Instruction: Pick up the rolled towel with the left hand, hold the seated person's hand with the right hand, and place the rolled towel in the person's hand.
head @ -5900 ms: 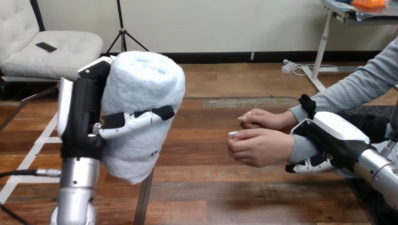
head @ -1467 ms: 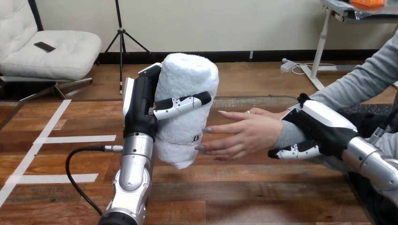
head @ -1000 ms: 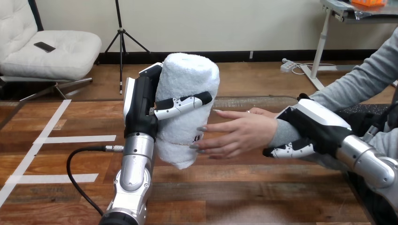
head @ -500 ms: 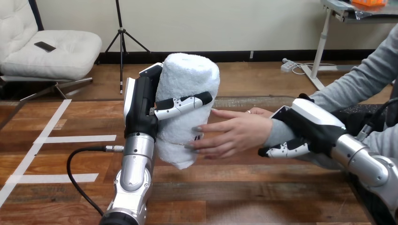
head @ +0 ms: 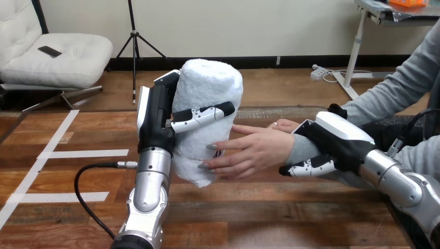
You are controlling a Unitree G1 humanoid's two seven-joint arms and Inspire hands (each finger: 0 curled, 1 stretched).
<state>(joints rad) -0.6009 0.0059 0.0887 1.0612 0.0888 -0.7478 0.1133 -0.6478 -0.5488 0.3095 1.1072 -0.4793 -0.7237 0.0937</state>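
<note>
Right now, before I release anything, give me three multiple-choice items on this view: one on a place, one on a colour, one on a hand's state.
1. Where are the fingertips of the person's hand relative to the rolled towel?
A. Lying on top of it
B. Against its lower part, on the side facing the person
C. Well apart from it

2. What colour is the rolled towel?
A. Red
B. White
C. Dark green

3. What is the state of the left hand?
A. Open, fingers straight
B. Shut, holding nothing
C. Fingers curled round the upright towel

Answers:
1 B: the fingertips meet the towel low down, below the left hand's finger.
2 B: its pile is white all over.
3 C: a finger wraps across the towel's front while the roll stands on end against the palm.
</note>
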